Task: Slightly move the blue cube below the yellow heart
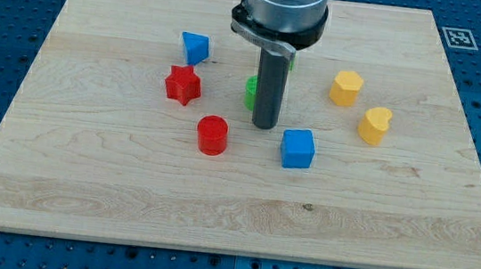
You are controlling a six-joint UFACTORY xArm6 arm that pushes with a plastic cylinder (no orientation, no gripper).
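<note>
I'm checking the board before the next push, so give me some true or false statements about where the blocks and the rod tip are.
1. My tip sits just up and to the view's left of the blue cube. True.
2. The blue cube is already directly below the yellow heart. False: it lies lower but well to the view's left of the heart.
3. The red cylinder is to the view's left of the blue cube. True.
4. The red star touches the red cylinder. False: they lie apart.
5. A green block is partly hidden behind the rod. True.
</note>
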